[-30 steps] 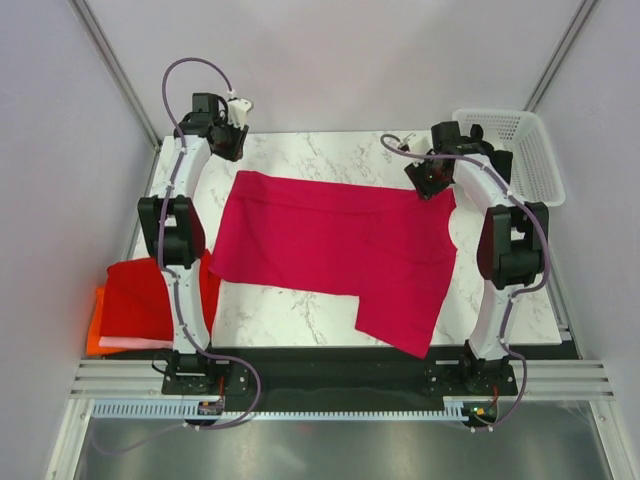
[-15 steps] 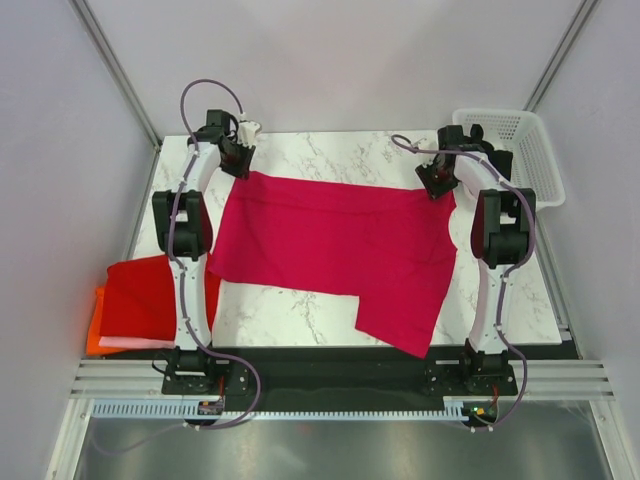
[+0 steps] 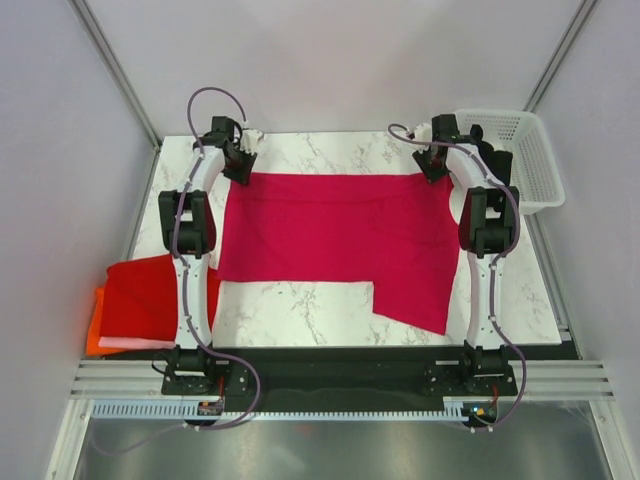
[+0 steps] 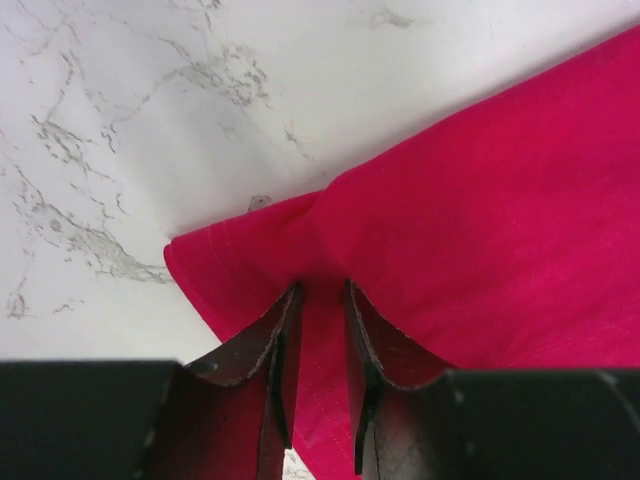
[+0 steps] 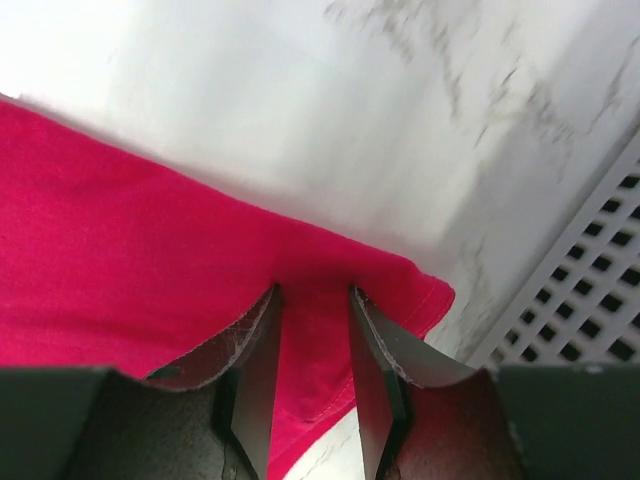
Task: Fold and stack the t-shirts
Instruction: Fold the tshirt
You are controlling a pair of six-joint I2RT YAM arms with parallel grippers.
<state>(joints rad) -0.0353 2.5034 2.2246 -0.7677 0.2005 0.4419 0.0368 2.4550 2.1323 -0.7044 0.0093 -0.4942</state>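
- crimson t-shirt [image 3: 335,235] lies spread flat across the middle of the marble table [image 3: 300,312]. its far edge runs in a straight line between the two grippers, and one flap reaches lower at the near right, toward the front edge.
- left gripper [image 3: 240,165] holds the shirt's far left corner. in the left wrist view its fingers [image 4: 258,350] pinch a narrow fold of the cloth between them, and the stitched hem of the corner pokes out to the left over the marble.
- right gripper [image 3: 432,166] is at the far right corner. in the right wrist view its fingers [image 5: 255,350] are partly open around a strip of the cloth, with the hemmed corner just past the tips.
- red t-shirt [image 3: 145,295] lies folded at the near left side, partly hidden by the left arm. an orange t-shirt [image 3: 96,330] shows under it along its left edge.
- white lattice basket [image 3: 528,150] stands at the far right corner of the table, just beside the right gripper.
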